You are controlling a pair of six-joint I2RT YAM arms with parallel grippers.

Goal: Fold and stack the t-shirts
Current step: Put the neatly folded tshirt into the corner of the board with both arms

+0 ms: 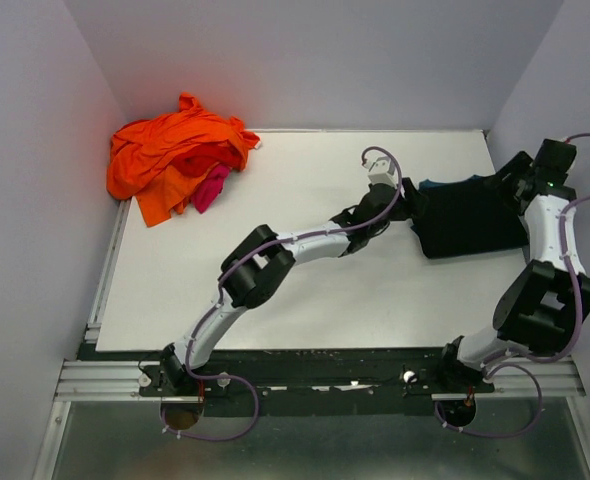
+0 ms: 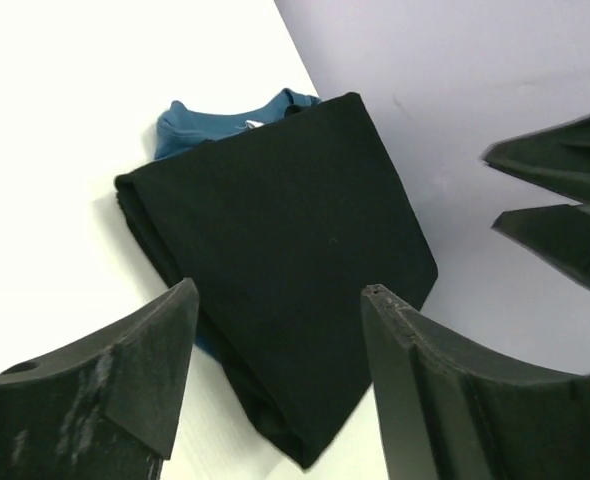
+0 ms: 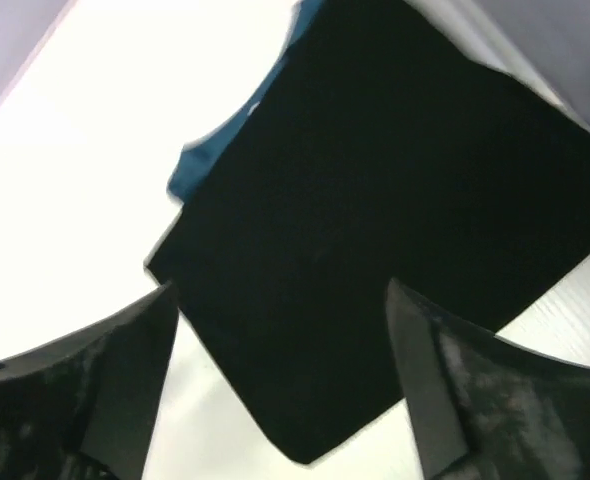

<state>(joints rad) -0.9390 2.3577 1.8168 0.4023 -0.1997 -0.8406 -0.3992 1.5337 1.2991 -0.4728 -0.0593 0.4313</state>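
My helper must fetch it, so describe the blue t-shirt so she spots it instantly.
The white table holds a folded black t-shirt on its right side. The teal-blue t-shirt sits under it, only its collar edge peeking out. Only it is blue; the orange and pink shirts are heaped far left.

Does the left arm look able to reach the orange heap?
Probably yes: the left claw is open and empty, and only bare table lies between it and the orange heap.
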